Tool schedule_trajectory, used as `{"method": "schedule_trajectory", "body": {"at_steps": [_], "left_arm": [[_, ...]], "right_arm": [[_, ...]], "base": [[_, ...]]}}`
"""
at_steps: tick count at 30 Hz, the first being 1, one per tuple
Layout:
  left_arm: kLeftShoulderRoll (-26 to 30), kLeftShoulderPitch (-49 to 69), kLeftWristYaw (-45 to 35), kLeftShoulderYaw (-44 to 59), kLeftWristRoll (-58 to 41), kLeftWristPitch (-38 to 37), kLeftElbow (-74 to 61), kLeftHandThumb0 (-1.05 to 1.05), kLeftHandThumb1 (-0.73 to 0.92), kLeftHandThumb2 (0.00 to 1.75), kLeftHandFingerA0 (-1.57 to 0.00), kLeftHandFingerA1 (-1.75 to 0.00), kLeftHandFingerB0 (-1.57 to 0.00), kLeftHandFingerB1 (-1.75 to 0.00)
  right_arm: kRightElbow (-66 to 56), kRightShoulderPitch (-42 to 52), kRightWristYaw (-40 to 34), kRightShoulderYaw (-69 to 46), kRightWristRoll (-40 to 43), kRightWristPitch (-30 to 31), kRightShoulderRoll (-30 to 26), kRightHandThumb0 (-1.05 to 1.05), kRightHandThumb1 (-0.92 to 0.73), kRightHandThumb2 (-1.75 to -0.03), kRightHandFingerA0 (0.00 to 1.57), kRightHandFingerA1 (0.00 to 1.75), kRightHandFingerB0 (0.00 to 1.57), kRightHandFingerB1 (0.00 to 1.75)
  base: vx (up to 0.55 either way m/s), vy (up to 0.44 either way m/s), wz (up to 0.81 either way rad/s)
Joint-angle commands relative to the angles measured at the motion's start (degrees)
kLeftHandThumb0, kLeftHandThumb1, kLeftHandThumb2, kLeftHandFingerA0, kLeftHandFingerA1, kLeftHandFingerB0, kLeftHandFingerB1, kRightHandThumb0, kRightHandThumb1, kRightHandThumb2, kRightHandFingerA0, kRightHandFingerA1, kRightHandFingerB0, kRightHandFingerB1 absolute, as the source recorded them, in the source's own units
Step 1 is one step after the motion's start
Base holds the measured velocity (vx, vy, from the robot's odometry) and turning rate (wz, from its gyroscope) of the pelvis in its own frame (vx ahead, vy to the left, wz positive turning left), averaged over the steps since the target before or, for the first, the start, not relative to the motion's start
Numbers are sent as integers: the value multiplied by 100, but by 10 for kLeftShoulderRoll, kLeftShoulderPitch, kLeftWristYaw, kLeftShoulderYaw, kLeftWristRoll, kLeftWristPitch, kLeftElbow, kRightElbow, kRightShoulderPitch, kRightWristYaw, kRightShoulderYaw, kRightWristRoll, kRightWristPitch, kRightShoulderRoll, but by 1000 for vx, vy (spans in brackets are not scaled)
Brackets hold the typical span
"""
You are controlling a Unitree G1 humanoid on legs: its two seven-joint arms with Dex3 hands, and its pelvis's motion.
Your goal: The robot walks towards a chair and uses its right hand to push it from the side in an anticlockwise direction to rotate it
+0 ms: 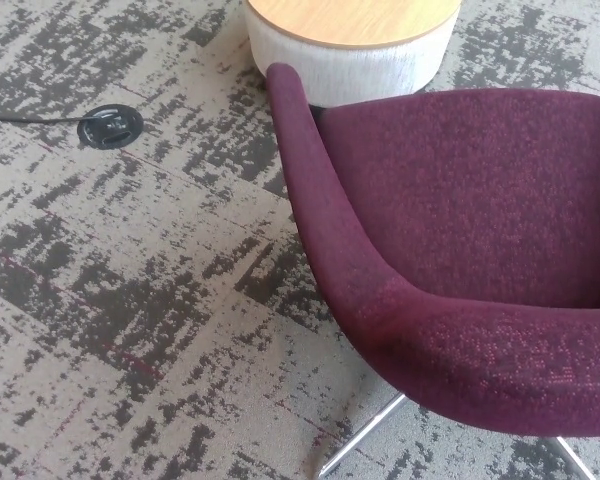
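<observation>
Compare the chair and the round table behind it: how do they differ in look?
The chair is covered in dark purple fabric; the table has a light wooden top over a pale ribbed side. The chair stands on thin metal legs; the table is a solid drum with no legs showing. The chair fills much of the view; only part of the table shows. Both stand on the patterned carpet.

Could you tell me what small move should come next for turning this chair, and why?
Probably bring the right robot hand into view against the side of the purple chair before pushing any further: neither robot hand shows in the head view, so contact cannot be confirmed. The chair's arm tip sits close to the round table, so the push should be gentle.
</observation>
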Motion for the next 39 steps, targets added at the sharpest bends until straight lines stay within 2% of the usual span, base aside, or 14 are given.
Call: {"method": "schedule_trajectory", "body": {"at_steps": [1, 2, 3, 4, 9, 10, 18, 20, 21, 22, 30, 31, 36, 39], "left_arm": [[31, -55, -23, -3, -25, -118, -33, -73, 74, 62, -46, -55, -28, -34], [31, -53, -25, -4, -24, -121, -34, -78, 61, 76, -44, -58, -25, -40], [32, -53, -23, -5, -24, -120, -34, -74, 75, 63, -45, -51, -30, -32], [32, -55, -25, -2, -28, -116, -33, -76, 58, 96, -42, -62, -21, -47], [32, -58, -18, -4, -27, -111, -36, -73, 73, 62, -48, -52, -29, -33], [33, -58, -16, -7, -24, -114, -36, -73, 73, 62, -49, -54, -29, -34], [39, -55, -16, -12, -23, -116, -31, -73, 73, 62, -46, -52, -31, -33], [37, -56, -3, -12, -22, -108, -29, -72, 72, 62, -50, -53, -31, -33], [35, -47, -7, -9, -26, -112, -28, -72, 59, 94, -42, -62, -18, -46], [34, -43, -14, -5, -31, -113, -29, -70, 72, 62, -43, -54, -23, -33], [32, -40, -11, 1, -34, -100, -28, -74, 58, 94, -38, -62, -16, -46], [34, -38, -11, -2, -30, -104, -27, -71, 73, 62, -41, -55, -23, -33], [33, -41, 0, -9, -22, -99, -26, -72, 72, 62, -41, -54, -24, -32], [30, -42, 0, -6, -27, -99, -27, -78, 58, 95, -39, -63, -18, -46]], "right_arm": [[79, -39, 51, -19, 93, -52, 9, -60, -87, -73, 0, 17, 0, 13], [91, -45, 55, -23, 100, -60, 10, -70, -72, -104, 0, 20, 0, 20], [93, -46, 55, -22, 100, -60, 11, -63, -87, -70, 0, 20, 1, 16], [99, -48, 56, -22, 103, -63, 12, -70, -71, -104, 0, 21, 0, 20], [114, -56, 75, -24, 118, -71, 9, -66, -88, -66, 0, 21, 0, 17], [108, -54, 81, -23, 123, -61, 10, -73, -73, -107, 0, 18, 0, 18], [117, -61, 131, -40, 165, -46, 13, -83, -74, -109, 0, 12, 0, 13], [117, -60, 125, -38, 162, -45, 12, -76, -87, -68, 0, 25, 0, 9], [124, -57, 108, -35, 151, -61, 12, -80, -76, -109, 0, 14, 0, 13], [131, -60, 105, -36, 151, -62, 12, -81, -76, -109, 0, 14, 0, 14], [147, -69, 101, -38, 163, -57, 14, -76, -75, -107, 0, 15, 0, 16], [150, -69, 95, -37, 160, -63, 14, -75, -75, -106, 0, 15, 0, 16], [156, -66, 83, -32, 152, -65, 11, -76, -76, -109, 0, 16, 0, 16], [158, -66, 66, -26, 139, -65, 7, -70, -74, -109, 0, 21, 0, 21]], "base": [[0, 0, 0], [0, 0, 0], [0, 0, 0], [0, 0, 0], [0, 0, 0], [0, 0, 0], [0, 0, 0], [0, 0, 0], [0, 0, 0], [0, 0, 0], [0, 0, 0], [0, 0, 0], [0, 0, 0], [0, 0, 0]]}}
